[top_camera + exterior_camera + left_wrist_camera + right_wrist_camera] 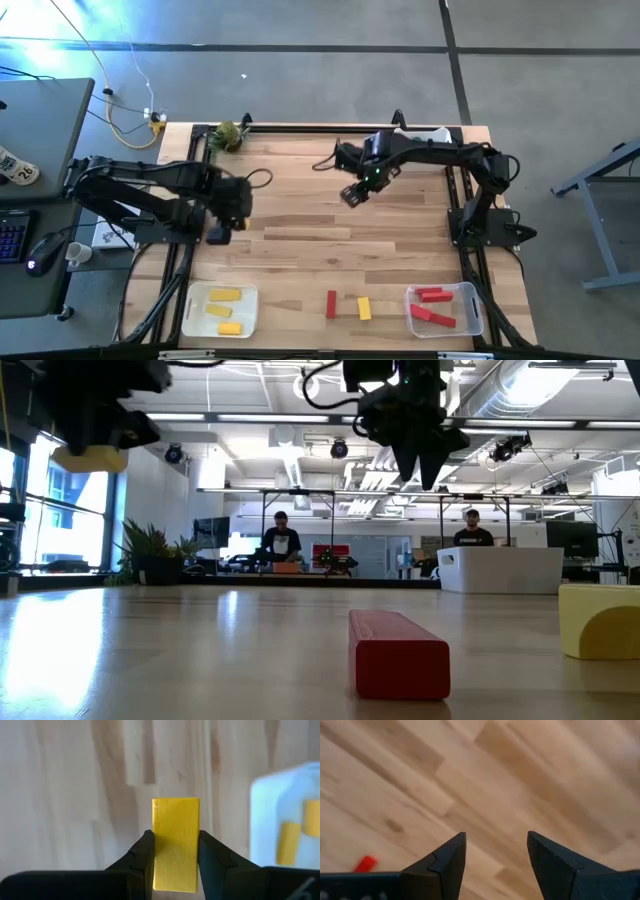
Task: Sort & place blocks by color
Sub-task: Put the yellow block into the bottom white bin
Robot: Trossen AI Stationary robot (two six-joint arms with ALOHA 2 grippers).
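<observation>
My left gripper (218,234) hangs above the table's left side, shut on a yellow block (175,820); the low view shows that block (90,458) high off the wood. My right gripper (352,195) is open over the far middle of the table, with nothing between its fingers (495,845). A red block (331,304) and a second yellow block (364,308) lie flat near the front edge. The white bin (196,312) at the near left holds yellow blocks. The clear bin (470,300) at the near right holds red blocks. My left gripper pinches the yellow block by its two long sides (156,851) between the two fingers (142,855). The fingers come from above, pointing steeply down, and lie across the block. The block is lifted clear of the table.
A small green leafy clump (228,135) sits at the far left corner. Bare wood lies between the two arms. The table's dark frame runs along both sides. People stand in the room beyond the far edge (281,540).
</observation>
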